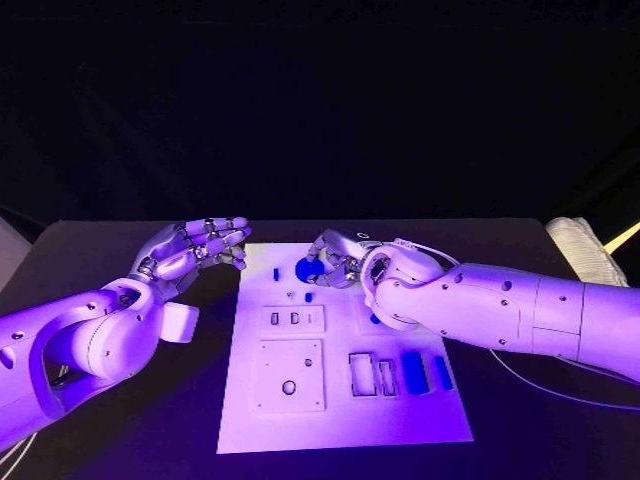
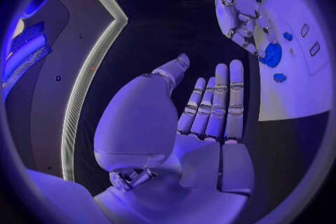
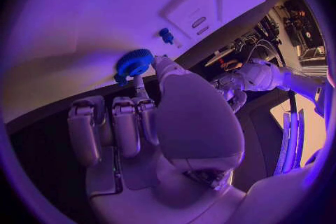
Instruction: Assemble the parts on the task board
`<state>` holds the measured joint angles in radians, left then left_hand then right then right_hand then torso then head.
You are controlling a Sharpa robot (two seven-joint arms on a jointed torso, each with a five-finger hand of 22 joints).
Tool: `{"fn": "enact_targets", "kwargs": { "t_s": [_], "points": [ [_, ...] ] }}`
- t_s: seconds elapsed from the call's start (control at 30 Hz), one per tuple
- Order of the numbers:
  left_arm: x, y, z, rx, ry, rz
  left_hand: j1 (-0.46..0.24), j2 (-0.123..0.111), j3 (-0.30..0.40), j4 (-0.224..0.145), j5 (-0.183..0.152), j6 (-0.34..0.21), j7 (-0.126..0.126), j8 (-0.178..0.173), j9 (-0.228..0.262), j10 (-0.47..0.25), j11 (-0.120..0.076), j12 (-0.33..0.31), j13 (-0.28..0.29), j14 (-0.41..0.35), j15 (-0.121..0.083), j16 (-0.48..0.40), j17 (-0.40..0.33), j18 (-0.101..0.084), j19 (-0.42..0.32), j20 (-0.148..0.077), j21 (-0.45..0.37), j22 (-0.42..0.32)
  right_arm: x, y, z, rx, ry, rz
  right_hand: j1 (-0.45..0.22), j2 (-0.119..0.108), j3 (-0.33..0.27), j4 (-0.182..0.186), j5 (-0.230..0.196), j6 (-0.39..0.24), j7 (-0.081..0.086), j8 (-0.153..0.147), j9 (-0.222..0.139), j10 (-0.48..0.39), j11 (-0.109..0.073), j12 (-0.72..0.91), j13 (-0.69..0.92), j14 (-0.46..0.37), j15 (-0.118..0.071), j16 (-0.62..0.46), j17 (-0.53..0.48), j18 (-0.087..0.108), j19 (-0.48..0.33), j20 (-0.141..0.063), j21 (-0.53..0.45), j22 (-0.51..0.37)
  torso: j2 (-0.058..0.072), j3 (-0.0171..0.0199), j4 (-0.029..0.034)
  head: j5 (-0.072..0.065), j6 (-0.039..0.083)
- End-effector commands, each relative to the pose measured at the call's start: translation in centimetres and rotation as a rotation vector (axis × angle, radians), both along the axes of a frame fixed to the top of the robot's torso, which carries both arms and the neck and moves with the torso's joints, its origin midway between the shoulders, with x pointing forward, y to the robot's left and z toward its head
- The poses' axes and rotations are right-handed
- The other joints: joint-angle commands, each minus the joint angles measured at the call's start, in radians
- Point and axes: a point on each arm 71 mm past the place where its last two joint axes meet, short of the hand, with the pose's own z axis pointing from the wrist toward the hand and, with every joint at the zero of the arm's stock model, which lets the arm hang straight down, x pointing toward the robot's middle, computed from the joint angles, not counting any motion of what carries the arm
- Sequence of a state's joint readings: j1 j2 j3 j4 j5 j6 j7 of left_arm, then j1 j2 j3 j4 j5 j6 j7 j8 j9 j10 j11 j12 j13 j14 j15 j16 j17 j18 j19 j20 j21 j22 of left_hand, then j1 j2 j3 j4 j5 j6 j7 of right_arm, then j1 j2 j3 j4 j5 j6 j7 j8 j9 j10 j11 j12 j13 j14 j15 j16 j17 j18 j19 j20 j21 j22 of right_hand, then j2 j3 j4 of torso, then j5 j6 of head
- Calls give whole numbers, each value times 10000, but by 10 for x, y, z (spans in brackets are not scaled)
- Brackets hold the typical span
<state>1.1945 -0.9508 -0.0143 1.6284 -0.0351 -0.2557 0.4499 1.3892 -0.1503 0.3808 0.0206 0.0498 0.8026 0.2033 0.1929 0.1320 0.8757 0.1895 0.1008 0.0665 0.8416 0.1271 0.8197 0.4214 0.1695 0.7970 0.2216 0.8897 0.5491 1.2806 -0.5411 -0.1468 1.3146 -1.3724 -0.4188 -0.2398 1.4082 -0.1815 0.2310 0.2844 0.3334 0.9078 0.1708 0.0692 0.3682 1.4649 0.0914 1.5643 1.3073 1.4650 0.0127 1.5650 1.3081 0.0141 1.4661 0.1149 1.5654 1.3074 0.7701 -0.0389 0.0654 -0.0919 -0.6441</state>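
Right robot hand [image 1: 342,258] pinches blue gear [image 1: 310,268]; no writing legible.

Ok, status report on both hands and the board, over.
Right robot hand pinching blue gear over white board. Left robot hand open, beside board. Nothing blocking.

The right hand [image 3: 150,123] pinches a blue toothed gear [image 3: 134,63] between thumb and a finger, over the white task board [image 3: 105,17]. A small blue part [image 3: 166,36] stands on the board near the gear.
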Motion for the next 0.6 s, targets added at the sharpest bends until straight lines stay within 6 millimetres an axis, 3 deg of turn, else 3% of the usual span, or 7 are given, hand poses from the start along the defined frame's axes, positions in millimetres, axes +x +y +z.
{"fn": "enact_targets", "kwargs": {
  "t_s": [0.03, 0.13, 0.37, 0.6],
  "points": [
    [-1, -2, 1, -72, -76, -210, -21, 114, 30, -32, 11, 58, 132, 67, 13, -63, 2, 52, -6, -67, -19, 42, -16, 139, -74, -17, 59, 16, 1, -1, -6, -360, 243, -29, -97, -14, 71, -8, 48, -90, -1, -27, -12, 1057, -49, 63, 2632, 1058, 10, 58, 2627, -129, 1023, 29, 19, 2599, -3, 6, 5, 12, -17],
    [-1, -2, 1, -66, -75, -197, -21, 114, 30, -32, 11, 58, 132, 67, 13, -63, 2, 52, -6, -67, -19, 42, -16, 139, -74, -17, 59, 16, 2, -2, -6, -362, 171, -137, -113, -15, 83, -5, 67, -90, 0, -26, -17, 1051, -49, 56, 2626, 1058, 10, 58, 2627, -129, 1022, 29, 18, 2598, -9, 10, -24, 39, -26],
    [-1, -2, 1, -64, -74, -192, -21, 114, 30, -32, 11, 58, 132, 67, 13, -63, 2, 52, -6, -67, -19, 42, -16, 139, -74, -17, 59, 16, 1, -5, -2, -6, -360, -217, -137, -36, 121, -12, 138, -82, 8, -20, -31, 1056, -44, 62, 2632, 1058, 12, 58, 2627, -130, 1024, 29, 21, 2601, -2, 26, -27, 47, -18],
    [-1, 0, 1, -49, -75, -154, -21, 114, 30, -32, 11, 58, 132, 67, 13, -63, 2, 52, -6, -67, -19, 42, -16, 139, -74, -17, 59, 16, -8, -19, 12, 1156, -1431, -57, -29, -198, 309, -150, 296, -51, 53, -12, -81, 1049, -11, 54, 2624, 1058, 36, 58, 2627, -128, 1020, 43, 15, 2596, -16, 34, -56, 65, -4]
  ]
}}
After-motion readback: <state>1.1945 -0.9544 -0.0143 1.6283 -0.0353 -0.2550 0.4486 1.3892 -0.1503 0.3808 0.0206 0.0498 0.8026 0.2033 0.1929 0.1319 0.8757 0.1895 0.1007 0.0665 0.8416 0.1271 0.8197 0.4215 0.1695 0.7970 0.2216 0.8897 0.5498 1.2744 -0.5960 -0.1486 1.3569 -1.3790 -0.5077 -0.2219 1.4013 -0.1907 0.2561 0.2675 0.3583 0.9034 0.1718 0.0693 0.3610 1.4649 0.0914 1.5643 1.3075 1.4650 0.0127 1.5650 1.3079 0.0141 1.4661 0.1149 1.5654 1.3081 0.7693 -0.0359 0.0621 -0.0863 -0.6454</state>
